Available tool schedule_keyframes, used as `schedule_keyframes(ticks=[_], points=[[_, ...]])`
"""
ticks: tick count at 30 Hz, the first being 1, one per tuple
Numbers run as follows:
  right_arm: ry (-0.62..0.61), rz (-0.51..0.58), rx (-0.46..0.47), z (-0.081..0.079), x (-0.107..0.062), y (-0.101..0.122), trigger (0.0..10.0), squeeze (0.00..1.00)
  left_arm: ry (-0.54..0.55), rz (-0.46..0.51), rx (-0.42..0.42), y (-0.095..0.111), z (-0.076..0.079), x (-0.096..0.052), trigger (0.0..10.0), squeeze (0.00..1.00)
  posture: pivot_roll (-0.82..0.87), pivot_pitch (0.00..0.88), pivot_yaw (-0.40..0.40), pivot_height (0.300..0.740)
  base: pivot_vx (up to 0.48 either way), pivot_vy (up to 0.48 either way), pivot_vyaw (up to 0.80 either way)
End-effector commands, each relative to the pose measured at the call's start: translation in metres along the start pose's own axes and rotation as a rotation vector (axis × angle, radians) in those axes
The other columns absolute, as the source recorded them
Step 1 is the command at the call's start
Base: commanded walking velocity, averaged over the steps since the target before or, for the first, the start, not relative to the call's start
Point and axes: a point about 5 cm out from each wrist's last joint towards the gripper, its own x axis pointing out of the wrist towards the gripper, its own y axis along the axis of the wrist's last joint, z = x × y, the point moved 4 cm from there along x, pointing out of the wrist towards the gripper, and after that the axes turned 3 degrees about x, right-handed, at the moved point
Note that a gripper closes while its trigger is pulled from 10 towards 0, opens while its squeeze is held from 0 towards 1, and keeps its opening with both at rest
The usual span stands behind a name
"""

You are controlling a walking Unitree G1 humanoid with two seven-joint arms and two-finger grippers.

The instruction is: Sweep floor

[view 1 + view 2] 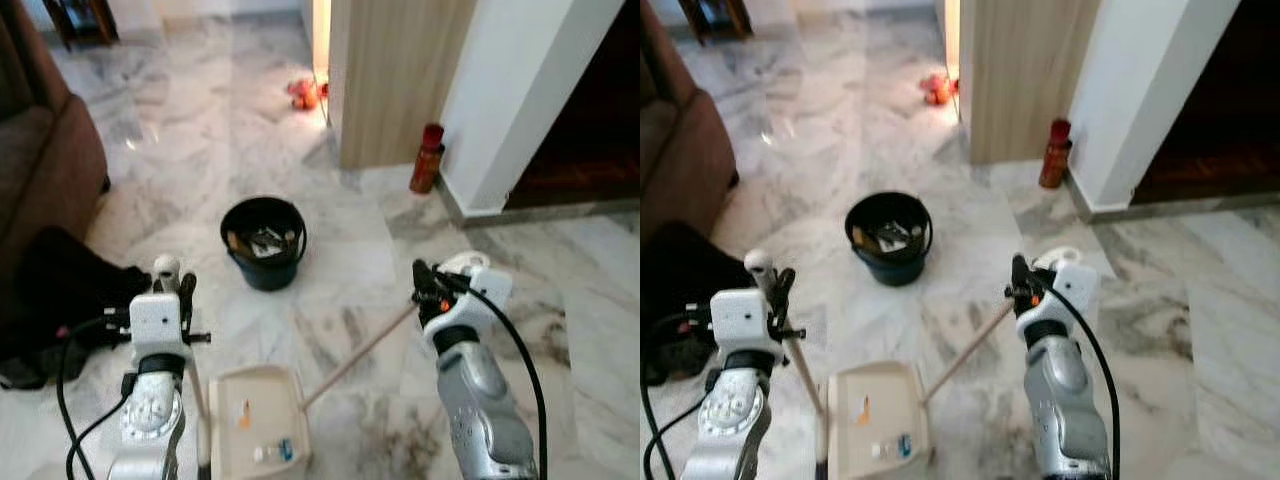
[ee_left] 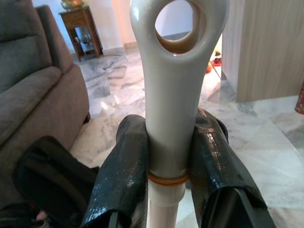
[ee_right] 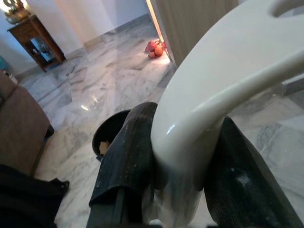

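Two long-handled things are in hand at once, and that is where the trouble could start. The cream plastic dustpan (image 1: 255, 425) sits on the white-grey marble floor (image 1: 340, 250) just below and between the two tools, with a few scraps of litter lying in its tray. The broom's upright cream handle with a round hanging hole (image 2: 173, 71) is clamped between the black fingers of the left tool (image 1: 172, 290). The right tool (image 1: 432, 290) is closed on the curved cream grip (image 3: 209, 99) of the dustpan, whose thin pale wooden stick (image 1: 355, 355) slants down from that tool to the pan's right edge; the broom head itself I cannot make out.

Ahead of both tools, well apart from the dustpan, stands a round black plastic bucket (image 1: 263, 243) already holding rubbish. If the dustpan is lifted toward it tilted, the scraps could slide off the open lip back onto the floor. The smooth glossy handles could also twist in the fingers. A dark bag with cables (image 1: 60, 290) lies near the left tool, beside the brown sofa (image 1: 40, 170), and could snag the arm's own cable. Beyond the right tool a red bottle (image 1: 428, 158) stands by the white wall corner (image 1: 520, 110), liable to be knocked by a wide broom swing.
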Motion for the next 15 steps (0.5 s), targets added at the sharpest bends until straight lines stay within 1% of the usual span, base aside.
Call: schedule_keyframes(ticks=[1,7,13,15], points=[[0.011,0.042,0.017,-0.0026,-0.0006,0.0103,10.0,0.0,0.002,0.036,0.02,0.0095,-0.001,0.001,10.0,0.0,0.03,0.112,0.016,0.74,0.337,0.0,0.0],[0.022,0.05,0.002,-0.0045,-0.0008,0.0115,10.0,0.0,0.005,0.037,0.022,0.0098,-0.0013,0.0012,10.0,0.0,0.03,0.113,0.016,0.74,0.338,0.0,0.0],[0.032,0.048,0.001,-0.0061,-0.0012,0.011,10.0,0.0,0.008,0.038,0.023,0.0102,-0.0015,0.0019,10.0,0.0,0.04,0.112,0.014,0.74,0.336,0.0,0.57],[0.033,0.045,0.005,-0.0062,-0.0009,0.0101,10.0,0.0,0.006,0.037,0.025,0.0097,-0.0013,0.0019,10.0,0.0,0.04,0.101,0.016,0.74,0.336,0.0,0.22]])
